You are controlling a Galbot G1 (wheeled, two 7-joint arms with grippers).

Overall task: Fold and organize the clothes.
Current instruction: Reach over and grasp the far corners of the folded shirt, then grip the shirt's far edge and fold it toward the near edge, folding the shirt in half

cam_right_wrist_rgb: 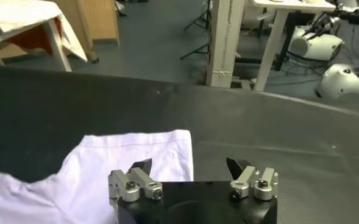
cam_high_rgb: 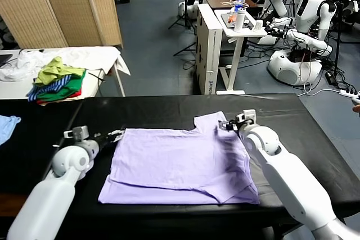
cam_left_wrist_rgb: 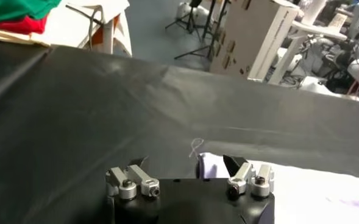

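The clothes are one pale lavender T-shirt (cam_high_rgb: 180, 161) lying flat on the black table (cam_high_rgb: 315, 122), its lower part folded over. My left gripper (cam_high_rgb: 115, 135) hovers open at the shirt's far left corner. In the left wrist view that gripper (cam_left_wrist_rgb: 185, 163) has the shirt's edge (cam_left_wrist_rgb: 301, 189) just beyond one open finger, with nothing held. My right gripper (cam_high_rgb: 228, 123) stands open at the far right sleeve. The right wrist view shows the same gripper (cam_right_wrist_rgb: 189, 164) straddling the sleeve's edge (cam_right_wrist_rgb: 106, 176), one finger over the fabric and one over bare table.
A green, striped and red pile of garments (cam_high_rgb: 56, 80) sits on a white table (cam_high_rgb: 95, 57) at the back left. A light blue cloth (cam_high_rgb: 7, 125) lies at the black table's left edge. A white cabinet (cam_high_rgb: 211, 49) and other robots (cam_high_rgb: 304, 26) stand beyond.
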